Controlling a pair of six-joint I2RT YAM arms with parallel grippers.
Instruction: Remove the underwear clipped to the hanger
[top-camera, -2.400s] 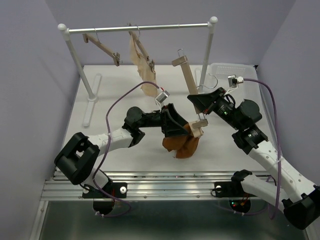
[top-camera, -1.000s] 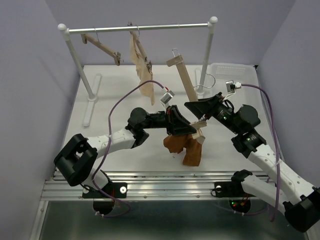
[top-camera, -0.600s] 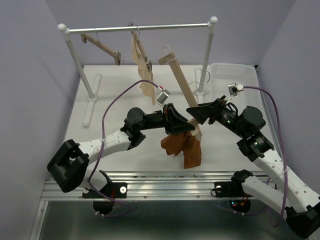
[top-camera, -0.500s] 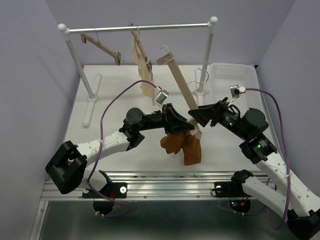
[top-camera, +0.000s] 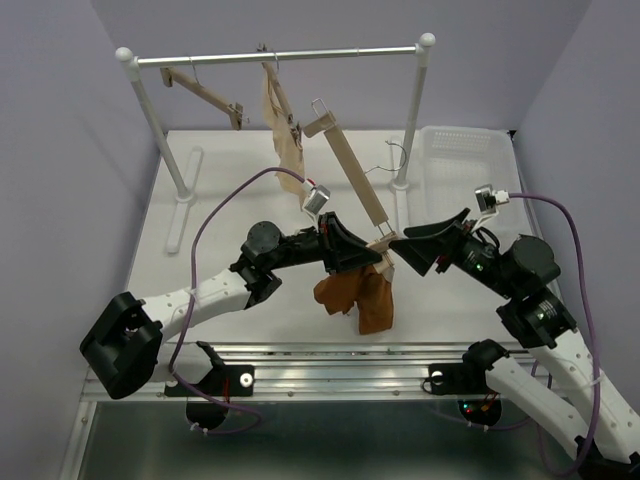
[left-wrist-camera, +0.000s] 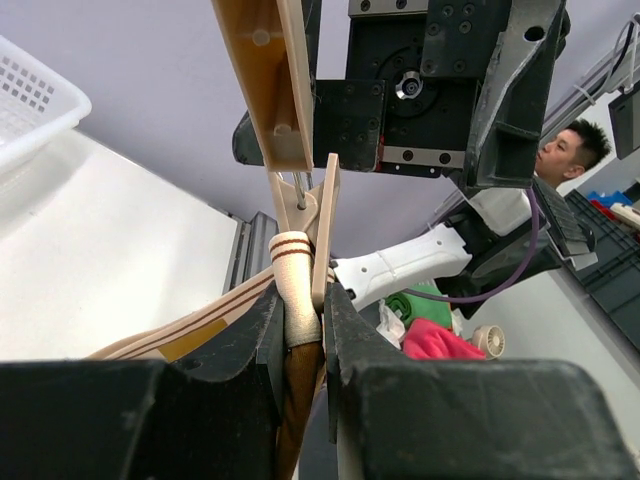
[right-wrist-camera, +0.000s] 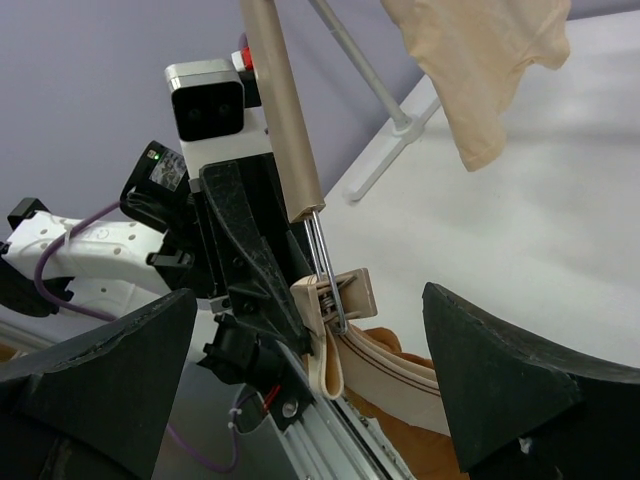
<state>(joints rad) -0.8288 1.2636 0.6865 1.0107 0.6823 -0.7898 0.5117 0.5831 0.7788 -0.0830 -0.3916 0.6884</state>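
My left gripper (top-camera: 360, 256) is closed tight on the underwear (top-camera: 355, 298), pinching its pale striped waistband (left-wrist-camera: 295, 285) right below the lower clip (right-wrist-camera: 335, 290) of the hanger (top-camera: 355, 175). The hanger leans steeply, with one clip end up and back and the other clip end down at my left fingers, and the waistband is caught in that clip. The rust cloth hangs in a bunch beneath the hanger's lower end; I cannot tell whether its hem touches the table (top-camera: 240, 190). My right gripper (top-camera: 403, 257) is spread wide, just to the right of the hanger's lower end. From its wrist camera the clip sits out ahead between the two fingers, touching neither. A beige garment (top-camera: 287, 130) hangs behind and left of the hanger's upper end
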